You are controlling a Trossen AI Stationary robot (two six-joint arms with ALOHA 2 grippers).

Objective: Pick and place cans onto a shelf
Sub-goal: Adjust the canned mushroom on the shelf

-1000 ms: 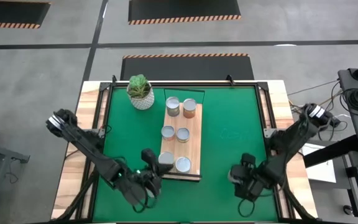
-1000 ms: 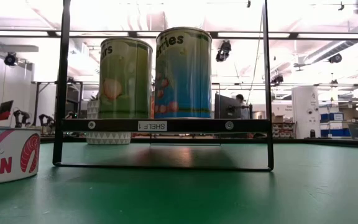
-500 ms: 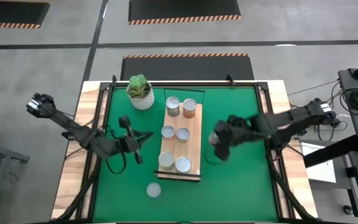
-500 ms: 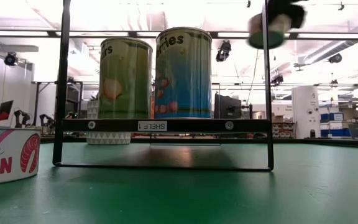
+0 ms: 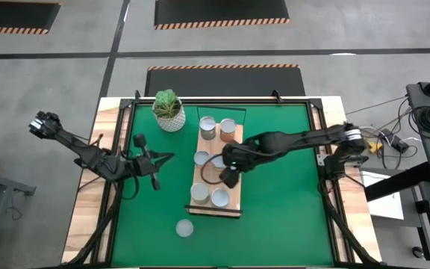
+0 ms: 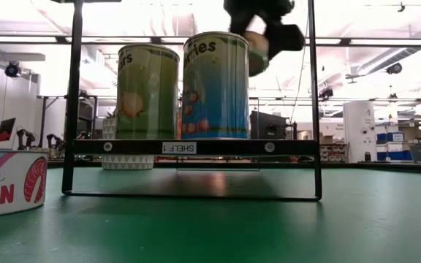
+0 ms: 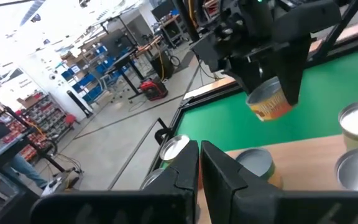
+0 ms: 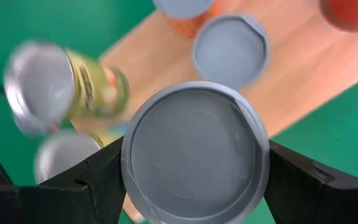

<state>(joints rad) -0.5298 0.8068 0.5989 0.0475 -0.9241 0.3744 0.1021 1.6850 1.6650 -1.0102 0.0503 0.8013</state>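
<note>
The right end effector (image 5: 228, 169) has swung in from the worktop's right side and now hangs over the shelf (image 5: 234, 149), grasping a can (image 8: 195, 152). The left end effector (image 5: 154, 158), clenched empty, waits left of it.

Wide bare mat (image 5: 282, 187) across the right half of the high view, free from shelf (image 5: 234, 161) edge to bench (image 5: 334, 112) rim. Open green also lower left, broken only by one loose can (image 5: 184, 228) near the bottom centre. Crowded on the shelf: five cans (image 5: 207, 128) standing in pairs, right gripper (image 5: 226, 168) over the middle row clamped on a can (image 8: 194, 152), arm stretched across from the right. Plant (image 5: 169, 110) blocking the upper-left corner. Left gripper (image 5: 146, 155), fingers (image 7: 229, 177) together, parked beside the shelf's left edge.
</note>
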